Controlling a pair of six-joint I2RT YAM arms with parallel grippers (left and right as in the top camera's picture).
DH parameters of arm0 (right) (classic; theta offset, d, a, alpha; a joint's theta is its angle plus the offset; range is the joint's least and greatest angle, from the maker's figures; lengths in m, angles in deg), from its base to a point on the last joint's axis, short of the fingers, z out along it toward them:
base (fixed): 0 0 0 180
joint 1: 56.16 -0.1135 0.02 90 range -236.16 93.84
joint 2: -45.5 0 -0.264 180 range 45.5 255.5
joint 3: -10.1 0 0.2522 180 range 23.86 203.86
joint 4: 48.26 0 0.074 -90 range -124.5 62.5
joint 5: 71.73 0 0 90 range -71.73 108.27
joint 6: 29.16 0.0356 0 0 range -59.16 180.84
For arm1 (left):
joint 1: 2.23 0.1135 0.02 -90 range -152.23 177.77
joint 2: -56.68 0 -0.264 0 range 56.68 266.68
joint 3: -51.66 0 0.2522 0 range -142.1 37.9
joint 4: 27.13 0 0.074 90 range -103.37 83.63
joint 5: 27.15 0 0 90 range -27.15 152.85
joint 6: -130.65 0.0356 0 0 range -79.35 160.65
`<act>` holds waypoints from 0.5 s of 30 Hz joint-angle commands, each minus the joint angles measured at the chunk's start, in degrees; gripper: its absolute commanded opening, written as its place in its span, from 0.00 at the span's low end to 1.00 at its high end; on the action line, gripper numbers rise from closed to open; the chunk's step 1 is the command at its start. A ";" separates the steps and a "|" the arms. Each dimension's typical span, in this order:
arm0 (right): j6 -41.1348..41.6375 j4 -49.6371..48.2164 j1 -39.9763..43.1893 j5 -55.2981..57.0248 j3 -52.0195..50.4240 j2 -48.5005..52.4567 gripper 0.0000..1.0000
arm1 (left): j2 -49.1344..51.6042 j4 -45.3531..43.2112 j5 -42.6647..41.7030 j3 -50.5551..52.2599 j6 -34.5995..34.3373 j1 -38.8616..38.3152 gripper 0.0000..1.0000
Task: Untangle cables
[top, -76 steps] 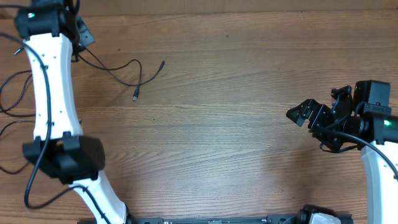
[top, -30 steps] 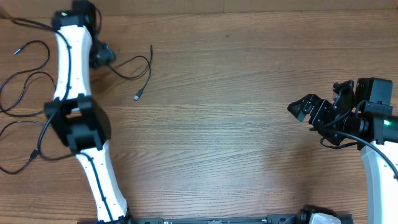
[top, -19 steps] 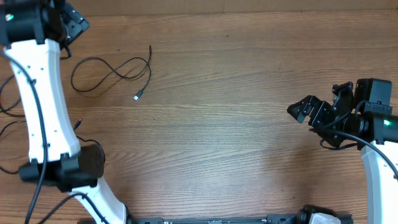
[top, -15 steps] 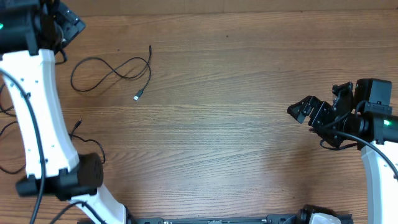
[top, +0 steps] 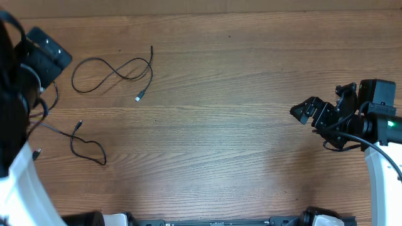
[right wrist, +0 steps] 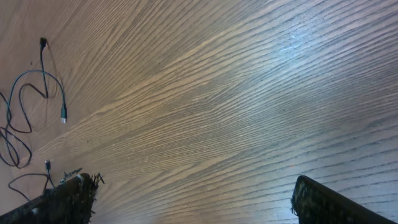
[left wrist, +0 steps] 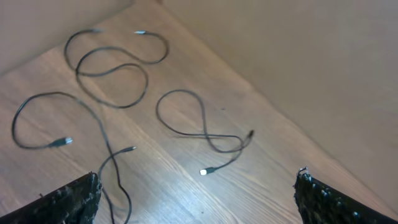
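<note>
Three thin black cables with small plugs at their ends lie slack on the left side of the brown wood-grain table, and none of them is held. The left gripper hangs high above them with its jaws spread wide and nothing between them. The right gripper hovers at the right edge of the table, its jaws also spread and empty, well apart from every cord.

In the left wrist view, the figure-eight cable lies on its own beneath the gap between the left jaws, clear of the other two. The double-looped cable sits further left, hidden behind the white left arm in the overhead view. The long arcing cable runs just beside it, and I cannot tell whether those two cross or only pass close.

The sorting looks nearly done, so the step in hand is probably dealing with that last pair. To do it well, come down on a bare stretch of the arcing cable away from the loops, pinch only that one strand, and draw it slowly toward the near edge so the neighbour is not dragged along
</note>
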 commanded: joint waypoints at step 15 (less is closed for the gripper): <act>-0.11 1.36 -0.15 0.46 0.07 -0.04 1.00 | -26.36 2.51 2.47 5.86 2.32 -6.58 1.00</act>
